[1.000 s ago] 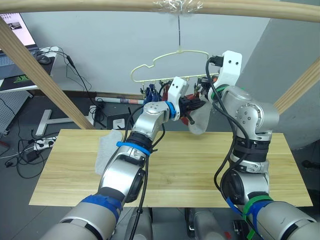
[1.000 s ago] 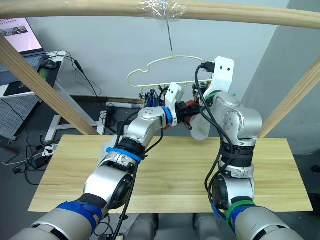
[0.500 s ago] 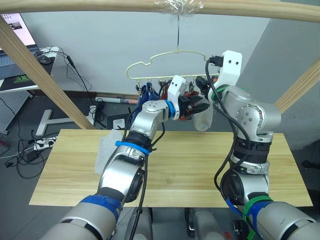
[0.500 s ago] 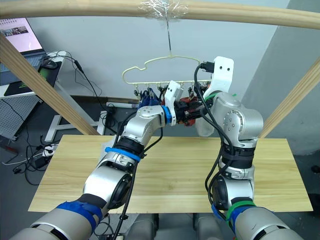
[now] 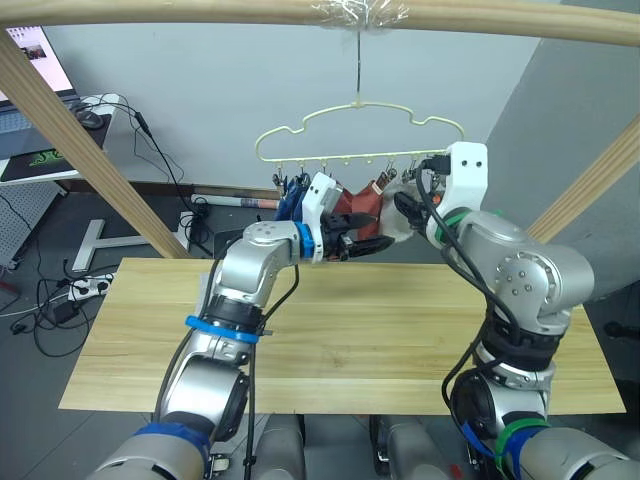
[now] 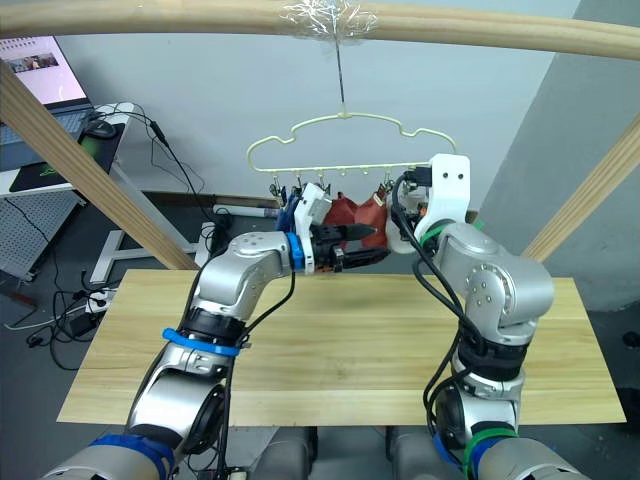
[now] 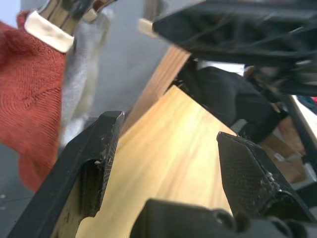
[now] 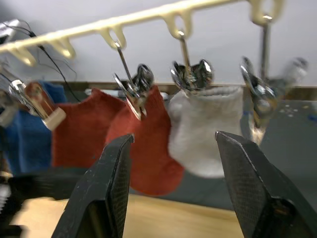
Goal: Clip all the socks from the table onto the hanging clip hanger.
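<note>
under slanted wooden poles, pale yellow wire clip hanger [image 8: 148, 17] holding a light grey knit sock [image 8: 210, 129] just beyond the empty, spread right gripper [image 8: 171, 188].

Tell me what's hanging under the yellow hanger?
Socks are clipped under the hanger: two blue socks, two red socks and a grey sock. The clip past the grey one looks empty. Arms cover some clips in the head views.

Silver arms, blue and green bands
</note>
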Controlling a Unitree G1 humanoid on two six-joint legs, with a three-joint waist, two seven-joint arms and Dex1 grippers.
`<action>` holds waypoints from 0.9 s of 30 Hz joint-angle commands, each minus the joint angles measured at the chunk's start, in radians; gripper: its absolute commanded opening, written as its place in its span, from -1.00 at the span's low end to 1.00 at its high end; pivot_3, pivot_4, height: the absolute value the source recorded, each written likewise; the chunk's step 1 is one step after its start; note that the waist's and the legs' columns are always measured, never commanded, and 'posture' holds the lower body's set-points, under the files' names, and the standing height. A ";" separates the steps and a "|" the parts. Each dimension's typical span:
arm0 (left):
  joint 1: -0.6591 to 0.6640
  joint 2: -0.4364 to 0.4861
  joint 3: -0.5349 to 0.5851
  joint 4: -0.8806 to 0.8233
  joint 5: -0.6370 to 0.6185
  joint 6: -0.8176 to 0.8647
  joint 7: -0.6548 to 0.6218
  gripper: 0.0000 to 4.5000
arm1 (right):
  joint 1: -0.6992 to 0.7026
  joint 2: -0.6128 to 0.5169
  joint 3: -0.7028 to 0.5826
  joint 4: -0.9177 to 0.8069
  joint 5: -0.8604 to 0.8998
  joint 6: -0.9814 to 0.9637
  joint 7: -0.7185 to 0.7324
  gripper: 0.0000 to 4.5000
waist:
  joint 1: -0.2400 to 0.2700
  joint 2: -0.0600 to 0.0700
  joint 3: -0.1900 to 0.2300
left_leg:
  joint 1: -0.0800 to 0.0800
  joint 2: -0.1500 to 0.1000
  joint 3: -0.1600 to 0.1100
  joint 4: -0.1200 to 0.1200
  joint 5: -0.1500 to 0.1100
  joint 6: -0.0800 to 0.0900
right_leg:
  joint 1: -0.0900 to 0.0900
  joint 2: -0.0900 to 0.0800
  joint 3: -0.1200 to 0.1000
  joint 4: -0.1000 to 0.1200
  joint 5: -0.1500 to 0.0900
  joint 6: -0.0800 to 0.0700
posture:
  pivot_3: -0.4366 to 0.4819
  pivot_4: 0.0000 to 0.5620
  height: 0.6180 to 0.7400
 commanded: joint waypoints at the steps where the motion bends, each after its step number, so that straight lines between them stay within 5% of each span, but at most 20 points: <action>1: 0.013 0.049 0.024 -0.122 -0.080 0.057 -0.045 0.54 | 0.052 -0.035 0.039 -0.128 -0.012 -0.018 0.008 0.21 | -0.002 0.000 0.000 | 0.000 0.000 0.000 0.000 0.000 0.000 | 0.000 0.000 0.000 0.000 0.000 0.000 | 0.08 -0.22 1.00; 11: 0.002 0.181 0.112 -0.189 -0.236 0.121 -0.108 0.54 | 0.258 -0.012 0.156 -0.244 -0.142 -0.244 -0.080 0.21 | -0.015 0.000 -0.001 | 0.001 0.000 0.000 0.002 0.000 0.000 | 0.001 0.000 0.000 0.000 0.000 0.000 | 0.05 -0.29 1.00; 27: -0.049 0.234 0.115 -0.173 -0.259 0.100 -0.096 0.54 | 0.149 0.091 0.093 -0.012 -0.185 -0.428 -0.091 0.21 | -0.019 0.000 -0.001 | 0.001 0.000 -0.001 0.005 0.000 0.000 | 0.001 0.000 0.000 0.005 0.000 0.000 | 0.12 -0.30 1.00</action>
